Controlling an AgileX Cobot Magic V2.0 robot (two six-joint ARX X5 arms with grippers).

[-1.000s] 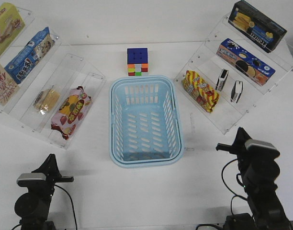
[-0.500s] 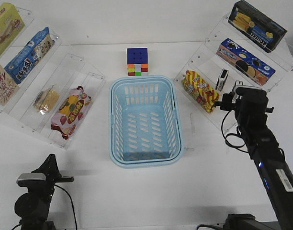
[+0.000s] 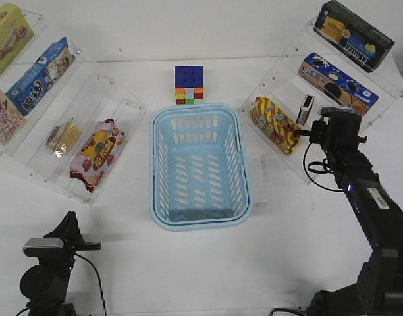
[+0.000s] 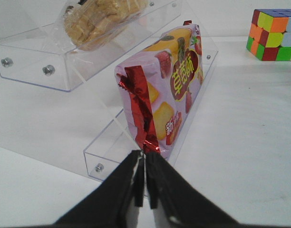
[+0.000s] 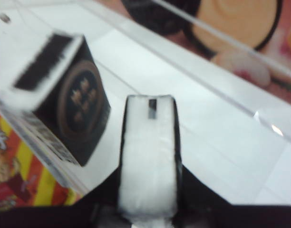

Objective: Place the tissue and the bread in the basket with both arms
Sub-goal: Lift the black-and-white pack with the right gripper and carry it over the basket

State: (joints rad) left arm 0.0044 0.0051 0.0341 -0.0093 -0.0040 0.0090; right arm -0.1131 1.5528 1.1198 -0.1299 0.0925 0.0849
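White bench (image 3: 188,263) carries the light blue basket (image 3: 200,168) at its middle, with clear shelves toward both side edges. On the right-side shelf the right claw (image 5: 149,156) is clenched on a tissue pack (image 5: 149,142) standing on edge; a second tissue pack (image 5: 64,95) stands just beside it. The bread (image 3: 64,137) lies on the left-side shelf. Near the bench's front left corner the left claw (image 4: 145,190) is clenched on nothing, near a strawberry-print packet (image 4: 164,95).
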